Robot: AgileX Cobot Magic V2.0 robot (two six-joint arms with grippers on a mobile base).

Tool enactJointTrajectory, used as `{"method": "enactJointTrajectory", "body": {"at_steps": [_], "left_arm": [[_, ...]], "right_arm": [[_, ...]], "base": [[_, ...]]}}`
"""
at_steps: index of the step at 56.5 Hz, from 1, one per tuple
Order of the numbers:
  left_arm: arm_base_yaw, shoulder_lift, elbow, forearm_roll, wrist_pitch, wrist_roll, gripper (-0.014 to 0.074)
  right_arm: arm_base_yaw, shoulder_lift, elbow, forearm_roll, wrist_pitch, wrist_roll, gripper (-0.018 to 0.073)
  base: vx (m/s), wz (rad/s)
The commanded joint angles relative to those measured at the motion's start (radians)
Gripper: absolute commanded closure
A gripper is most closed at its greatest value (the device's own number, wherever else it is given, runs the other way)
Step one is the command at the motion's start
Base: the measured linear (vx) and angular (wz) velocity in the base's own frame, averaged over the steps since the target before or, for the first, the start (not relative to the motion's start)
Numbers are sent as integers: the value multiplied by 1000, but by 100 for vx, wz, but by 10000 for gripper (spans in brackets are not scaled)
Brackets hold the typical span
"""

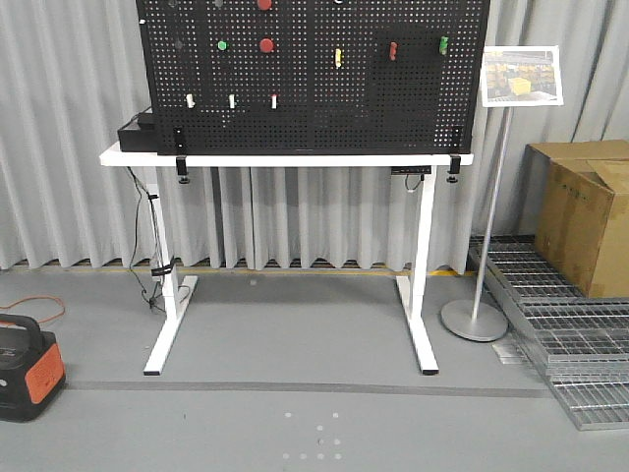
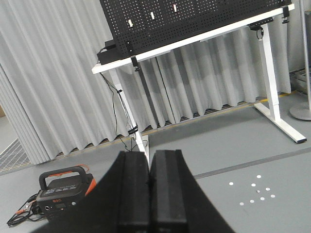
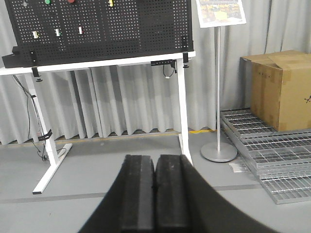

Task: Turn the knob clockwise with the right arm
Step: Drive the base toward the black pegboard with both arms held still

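A black pegboard [image 1: 314, 88] stands upright on a white table [image 1: 285, 157] across the room. Round red knobs [image 1: 266, 44] and a green one [image 1: 222, 44] are fixed to it, among white, yellow and red pegs. I cannot tell which of them is the task's knob. My right gripper [image 3: 154, 162] is shut with nothing in it, low over the grey floor and far from the pegboard [image 3: 97, 24]. My left gripper [image 2: 148, 158] is also shut and empty, well short of the table [image 2: 194, 41]. Neither arm shows in the exterior view.
A sign stand [image 1: 475, 320] with a round base stands right of the table. Behind it a cardboard box [image 1: 590, 221] rests on metal grates [image 1: 570, 334]. An orange and black power unit [image 1: 28, 369] with cables sits on the floor at left. Grey curtains hang behind.
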Motion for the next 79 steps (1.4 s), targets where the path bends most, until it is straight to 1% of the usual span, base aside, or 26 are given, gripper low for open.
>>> {"method": "enactJointTrajectory", "body": {"at_steps": [1,45,79], "left_arm": [[-9,11,16,-5,-83,-4,603],[-9,11,16,-5,-83,-4,603],[-9,11,16,-5,-83,-4,603]], "right_arm": [[-5,-12,8,-11,-87,-2,570],[-5,-12,8,-11,-87,-2,570],[-5,-12,8,-11,-87,-2,570]], "base": [[0,1],[2,1],[29,0]]}}
